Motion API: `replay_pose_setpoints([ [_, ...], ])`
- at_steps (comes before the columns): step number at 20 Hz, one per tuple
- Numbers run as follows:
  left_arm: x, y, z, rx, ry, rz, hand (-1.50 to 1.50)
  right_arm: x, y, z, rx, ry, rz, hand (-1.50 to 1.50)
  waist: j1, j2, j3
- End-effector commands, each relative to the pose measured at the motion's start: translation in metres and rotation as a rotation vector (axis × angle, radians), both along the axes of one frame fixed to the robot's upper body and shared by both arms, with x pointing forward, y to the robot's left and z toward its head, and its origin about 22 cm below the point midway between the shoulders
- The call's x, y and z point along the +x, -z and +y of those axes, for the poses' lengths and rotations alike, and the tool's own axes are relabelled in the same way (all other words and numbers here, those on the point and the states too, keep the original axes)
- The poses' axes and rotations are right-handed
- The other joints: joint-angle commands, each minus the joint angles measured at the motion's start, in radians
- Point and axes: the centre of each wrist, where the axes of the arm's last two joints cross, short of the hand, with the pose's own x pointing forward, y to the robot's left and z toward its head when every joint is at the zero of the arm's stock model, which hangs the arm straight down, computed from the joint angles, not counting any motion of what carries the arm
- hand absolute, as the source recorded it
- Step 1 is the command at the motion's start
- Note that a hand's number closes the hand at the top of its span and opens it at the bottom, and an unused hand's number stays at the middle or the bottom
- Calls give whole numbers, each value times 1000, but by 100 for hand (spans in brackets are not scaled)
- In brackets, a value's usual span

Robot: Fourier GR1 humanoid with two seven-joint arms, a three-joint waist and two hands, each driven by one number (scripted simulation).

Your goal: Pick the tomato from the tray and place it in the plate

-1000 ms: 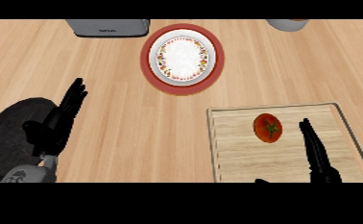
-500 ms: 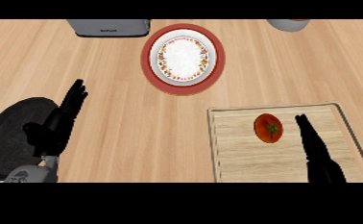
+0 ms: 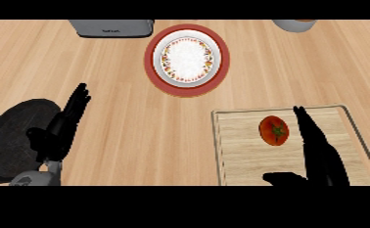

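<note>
A red tomato (image 3: 274, 130) with a green stem lies on the wooden tray (image 3: 242, 158) at the lower right. My right hand (image 3: 316, 148) hovers over the tray just right of the tomato, fingers straight and pointing away from me, thumb spread low toward the left; it is open and holds nothing. The plate (image 3: 187, 59), white in the middle with a red rim and a dotted ring, sits at the upper centre. At the lower left my left hand (image 3: 63, 125) rests open with its fingers up.
A grey appliance (image 3: 112, 27) stands at the back left and a grey bowl (image 3: 295, 24) at the back right edge. A dark round object (image 3: 18, 136) lies at the lower left beside my left hand. Bare wooden counter (image 3: 137, 124) separates tray and plate.
My right hand has moved forward and slightly left along the tray, closing in beside the tomato. The left hand has barely shifted.
</note>
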Motion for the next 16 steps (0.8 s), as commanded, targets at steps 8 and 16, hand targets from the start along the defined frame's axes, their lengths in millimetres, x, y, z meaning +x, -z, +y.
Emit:
replay_pose_setpoints([
  [8, 11, -8, 9, 4, 10, -6, 0, 33, 40, -1, -59, 34, 68, -150, -1, 0, 0],
  [16, 1, -13, 8, 3, 21, -4, 0, 56, 41, -9, -46, -81, 115, 150, 2, 0, 0],
])
